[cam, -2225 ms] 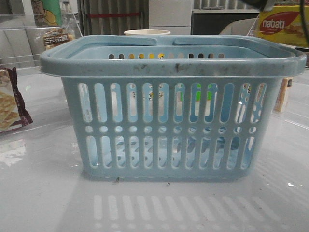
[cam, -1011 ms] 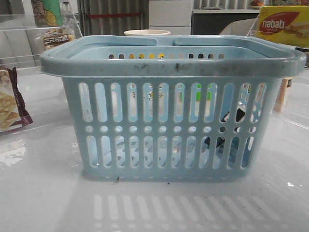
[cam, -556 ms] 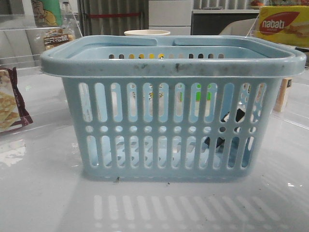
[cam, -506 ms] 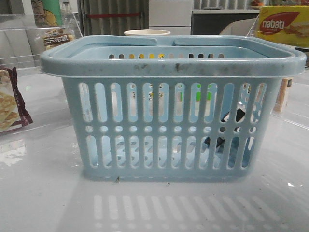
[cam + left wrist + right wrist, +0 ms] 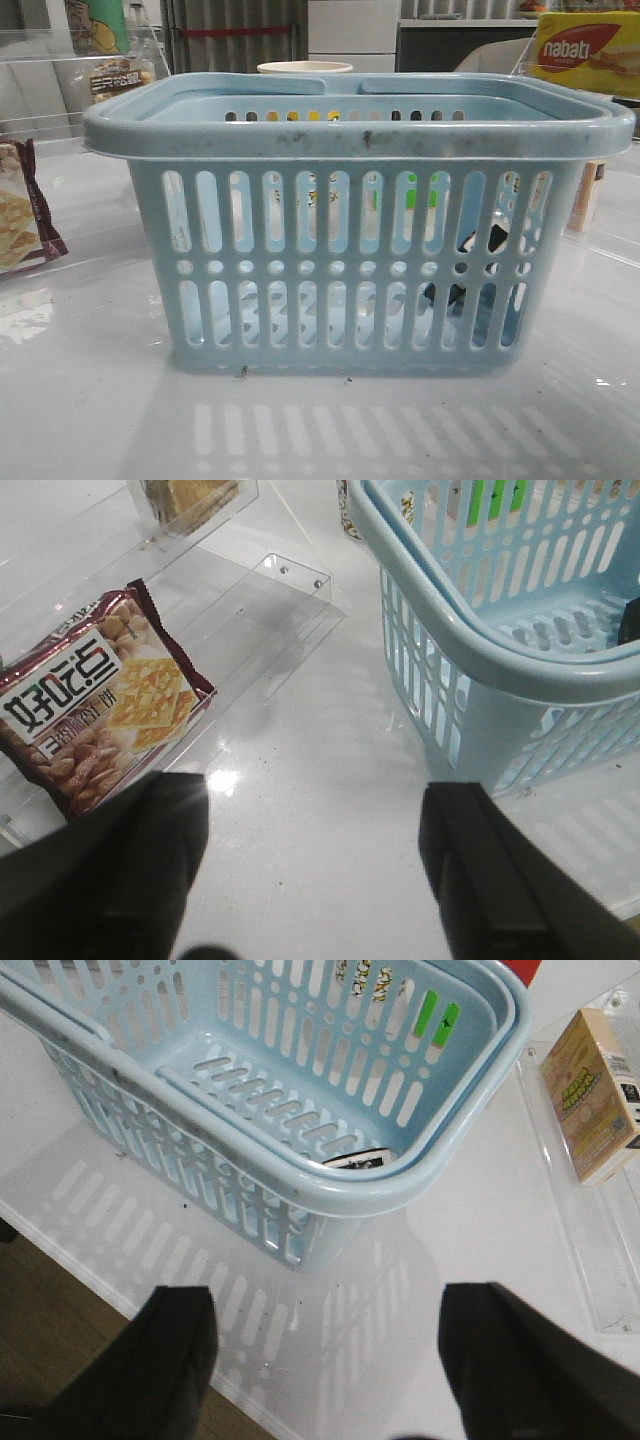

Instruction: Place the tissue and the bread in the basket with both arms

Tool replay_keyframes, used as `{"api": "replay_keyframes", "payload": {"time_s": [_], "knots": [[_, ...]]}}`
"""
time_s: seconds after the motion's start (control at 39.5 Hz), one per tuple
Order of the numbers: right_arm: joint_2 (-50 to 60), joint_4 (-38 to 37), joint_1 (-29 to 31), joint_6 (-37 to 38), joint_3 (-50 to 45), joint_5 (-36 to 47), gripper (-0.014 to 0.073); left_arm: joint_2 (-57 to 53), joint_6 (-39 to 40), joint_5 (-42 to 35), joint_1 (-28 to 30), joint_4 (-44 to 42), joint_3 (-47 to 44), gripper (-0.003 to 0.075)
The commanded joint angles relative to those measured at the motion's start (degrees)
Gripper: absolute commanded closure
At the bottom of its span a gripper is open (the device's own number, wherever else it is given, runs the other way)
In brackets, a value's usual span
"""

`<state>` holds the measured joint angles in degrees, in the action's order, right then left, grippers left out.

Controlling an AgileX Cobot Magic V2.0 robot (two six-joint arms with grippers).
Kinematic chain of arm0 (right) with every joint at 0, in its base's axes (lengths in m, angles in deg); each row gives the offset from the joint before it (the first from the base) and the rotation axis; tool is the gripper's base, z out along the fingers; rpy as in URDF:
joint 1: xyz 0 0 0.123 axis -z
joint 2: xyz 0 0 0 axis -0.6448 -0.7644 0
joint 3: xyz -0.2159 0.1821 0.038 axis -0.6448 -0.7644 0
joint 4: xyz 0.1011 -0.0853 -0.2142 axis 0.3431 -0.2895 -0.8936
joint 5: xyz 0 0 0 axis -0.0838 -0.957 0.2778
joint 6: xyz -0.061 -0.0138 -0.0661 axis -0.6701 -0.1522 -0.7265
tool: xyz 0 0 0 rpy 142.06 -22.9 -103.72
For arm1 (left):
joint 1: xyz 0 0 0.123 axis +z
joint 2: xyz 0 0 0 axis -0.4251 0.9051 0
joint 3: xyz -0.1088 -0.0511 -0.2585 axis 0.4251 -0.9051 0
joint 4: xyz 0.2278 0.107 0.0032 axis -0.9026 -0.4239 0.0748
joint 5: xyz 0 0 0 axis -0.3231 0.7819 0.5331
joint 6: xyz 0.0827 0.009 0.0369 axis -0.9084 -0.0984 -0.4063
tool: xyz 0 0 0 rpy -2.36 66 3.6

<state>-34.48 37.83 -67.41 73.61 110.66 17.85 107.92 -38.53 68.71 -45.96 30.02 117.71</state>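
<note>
The basket [image 5: 350, 215] stands upright in the middle of the tabletop [image 5: 90, 400], placed where either arm can lower something over its rim. The tissue [image 5: 478, 290] already lies on the basket floor toward the 4 o'clock corner in the front view, its dark wrapper showing through the slots; the right wrist view catches only a sliver of it under the near rim [image 5: 358, 1161]. No bread can be made out in the basket, so that half of the job looks undone. Both arms hang above the tabletop outside the basket: the left gripper [image 5: 315, 870] has its fingers spread wide and empty, near the cracker packet [image 5: 95, 705], and the right gripper [image 5: 330, 1360] is likewise wide and empty, probably clear after a drop.
</note>
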Motion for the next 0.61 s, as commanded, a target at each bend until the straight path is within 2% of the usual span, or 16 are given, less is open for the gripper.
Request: {"api": "replay_keyframes", "payload": {"time_s": [0.0, 0.08, 0.38, 0.58], "knots": [[0.1, -0.7, 0.0, -0.5, 1.5, 3.9, 0.0022, 1.2, 0.6, -6.1, -0.5, 0.0, 2.5, 0.0119], [0.1, -0.7, 0.0, -0.5, 1.5, 3.9, 0.0022, 3.0, 0.6, -6.0, -0.5, 0.0, 4.2, 0.0080], [0.1, -0.7, 0.0, -0.5, 1.5, 3.9, 0.0022, 19.2, 0.6, -6.1, -0.2, -2.3, 14.9, 0.0078], [0.1, -0.7, 0.0, -0.5, 1.5, 3.9, 0.0022, 34.6, 0.6, -6.1, 4.6, -2.5, 26.8, 0.0078]]}}
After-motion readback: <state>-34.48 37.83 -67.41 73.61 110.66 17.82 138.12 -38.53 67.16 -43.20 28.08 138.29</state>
